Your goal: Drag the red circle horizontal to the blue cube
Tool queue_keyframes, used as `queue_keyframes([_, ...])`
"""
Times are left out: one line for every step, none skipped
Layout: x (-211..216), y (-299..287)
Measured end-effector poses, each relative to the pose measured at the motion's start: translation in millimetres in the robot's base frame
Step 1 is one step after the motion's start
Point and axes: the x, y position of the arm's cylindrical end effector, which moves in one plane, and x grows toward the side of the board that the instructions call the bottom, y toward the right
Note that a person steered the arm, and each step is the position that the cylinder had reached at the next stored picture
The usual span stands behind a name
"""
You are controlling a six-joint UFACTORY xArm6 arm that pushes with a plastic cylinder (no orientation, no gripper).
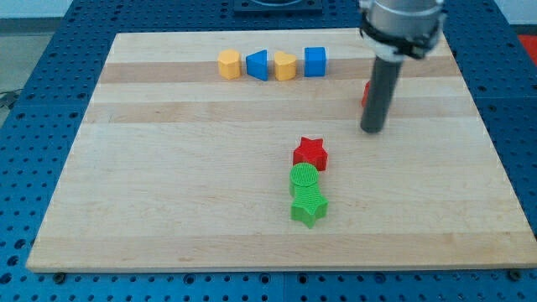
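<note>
**A:** Item one, the desk point(168, 168): a pale wooden board, and we count eight blocks on it. Shall we start along the view's top?

**B:** Yes. A row of four there, from the view's left: yellow block point(229, 64), rounded-looking, shape not certain; blue block point(258, 65), sloped on one side; second yellow block point(285, 65), also hard to name; blue cube point(315, 61) at the row's right end. We log them as close together, the middle pair nearly touching.

**A:** Item two, the middle cluster?

**B:** Red star point(310, 153), green circle point(304, 177) just below it and touching, green star point(309, 206) touching below that. A short column running toward the view's bottom.

**A:** And the task's piece?

**B:** The red block point(366, 92) sits to the right of the blue cube, well apart from it and slightly lower in the view. We see only a sliver, since the rod covers most of it, so we cannot confirm its shape.

**A:** My tip?

**B:** My tip point(372, 130) rests on the desk, directly in front of that red block, toward the view's bottom from it. We cannot tell whether they touch.

**A:** Fingers?

**B:** We list none: the arm ends in a plain dark rod, which has hold of nothing.
</note>
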Motion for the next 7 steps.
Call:
queue_keyframes([15, 21])
queue_keyframes([-52, 11])
queue_keyframes([-100, -1])
queue_keyframes([-100, -1])
queue_keyframes([-99, -1])
queue_keyframes([-111, 11])
queue_keyframes([-114, 13])
